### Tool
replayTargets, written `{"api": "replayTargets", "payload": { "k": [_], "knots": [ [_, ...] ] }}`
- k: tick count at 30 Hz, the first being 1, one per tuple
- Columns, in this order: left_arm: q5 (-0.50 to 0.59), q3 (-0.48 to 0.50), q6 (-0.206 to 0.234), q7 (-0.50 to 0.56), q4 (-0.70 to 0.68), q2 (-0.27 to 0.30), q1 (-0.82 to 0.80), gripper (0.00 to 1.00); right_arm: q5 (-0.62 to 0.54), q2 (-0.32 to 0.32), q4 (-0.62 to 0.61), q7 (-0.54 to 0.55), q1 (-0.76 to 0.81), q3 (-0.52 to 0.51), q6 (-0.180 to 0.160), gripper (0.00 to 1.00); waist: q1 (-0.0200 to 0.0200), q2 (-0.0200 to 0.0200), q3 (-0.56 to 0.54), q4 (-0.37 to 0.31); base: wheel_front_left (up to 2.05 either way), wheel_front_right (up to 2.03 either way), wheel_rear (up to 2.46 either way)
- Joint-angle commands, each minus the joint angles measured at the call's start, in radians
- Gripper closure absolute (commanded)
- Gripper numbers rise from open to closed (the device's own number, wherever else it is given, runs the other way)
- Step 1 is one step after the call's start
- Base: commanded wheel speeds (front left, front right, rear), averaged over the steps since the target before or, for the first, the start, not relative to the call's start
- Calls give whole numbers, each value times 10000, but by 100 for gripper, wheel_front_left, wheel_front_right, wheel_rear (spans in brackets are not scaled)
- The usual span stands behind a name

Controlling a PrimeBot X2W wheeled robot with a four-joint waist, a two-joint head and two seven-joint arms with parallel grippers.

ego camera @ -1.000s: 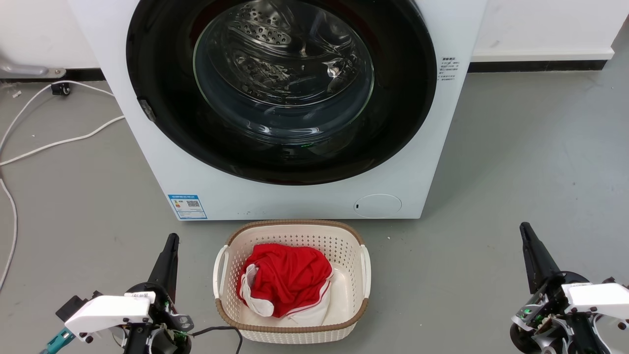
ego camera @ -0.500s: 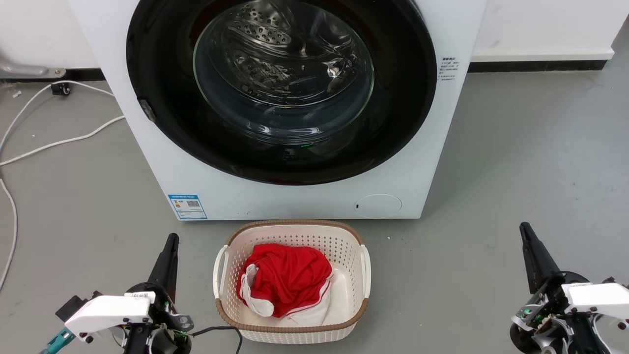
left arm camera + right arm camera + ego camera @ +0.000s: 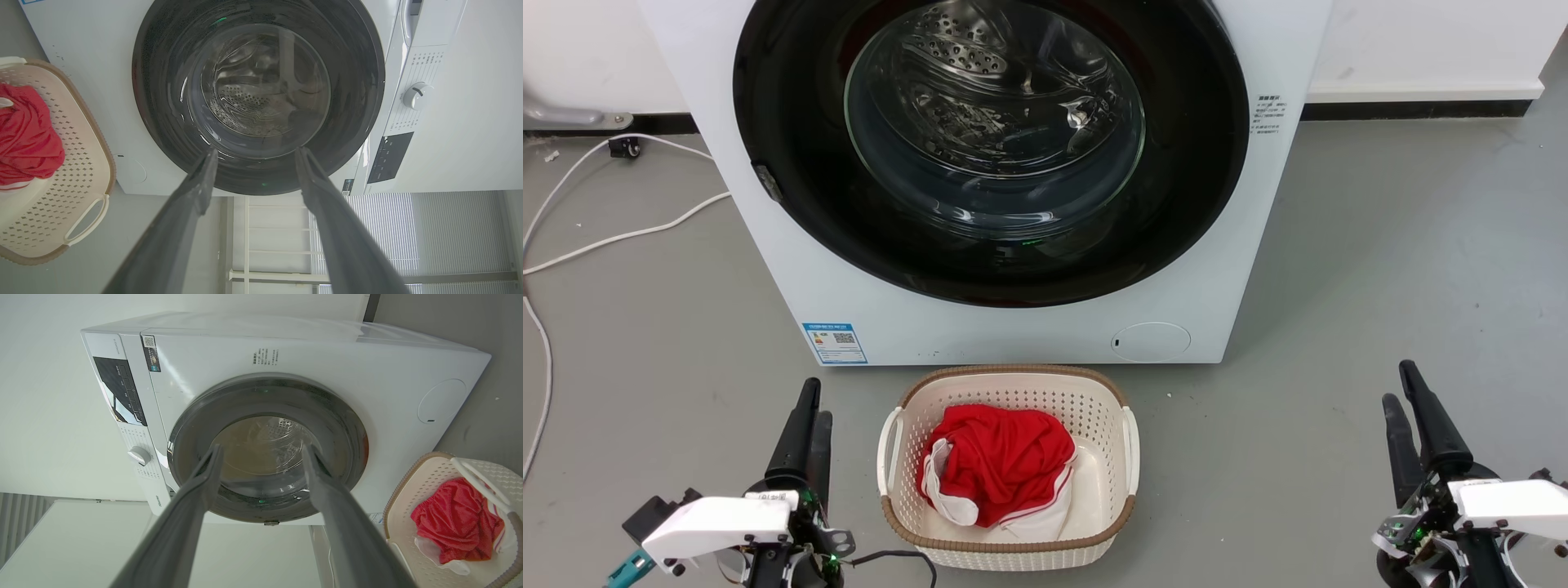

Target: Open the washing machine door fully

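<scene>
The washing machine [image 3: 980, 331] stands at the far centre of the scene, on the grey floor [image 3: 1380, 269]. The washing machine door [image 3: 992, 147] is not yet opened; it lies flat against the white front, and the steel drum shows through its glass window.

On the left edge of the black ring there is a small grey tab [image 3: 767, 182], which I believe is the catch or handle. If this is right, the hinge is on the right side and the door must swing out toward the near side and to the right. So the pull has to begin at the left edge, and the door lies far and up from both grippers.

The left gripper [image 3: 816, 398] is at the near left and the right gripper [image 3: 1397, 382] at the near right, both well apart from the machine. The left one seems nearer to the tab, so it is the natural arm for this move.

Both arms are low, with the fingers pointing far, toward the machine. In each wrist view the machine appears lying on its side, so I judge the wrists are rolled. Both grippers have their fingers spread with a clear gap and hold nothing.

Between them, just near the machine, stands a laundry basket [image 3: 1005, 377] with a red cloth [image 3: 1001, 461] inside. The reaching arm should pass to the left of it.
</scene>
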Motion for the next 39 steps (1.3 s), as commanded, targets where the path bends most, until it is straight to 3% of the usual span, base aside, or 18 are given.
{"api": "replayTargets", "payload": {
  "k": [1,7,22,39],
  "knots": [
    [288,-31,-14,-138,-324,36,-274,0,-324,-12,-367,-117,-75,13,2,0,1,0,6,0,0,0,0],
    [1115,-73,-16,-361,-715,35,-317,0,-1330,-9,-781,-338,-22,122,2,0,1,0,19,-1,0,0,0],
    [4259,-375,-19,-962,-1653,33,-365,0,-5328,0,-1427,-936,300,488,2,0,1,0,37,-19,0,0,0],
    [7812,-1012,278,-1534,-1408,31,-278,0,-8789,12,-1603,-1515,591,693,2,0,1,0,10,-5,0,0,0]
  ]
}}
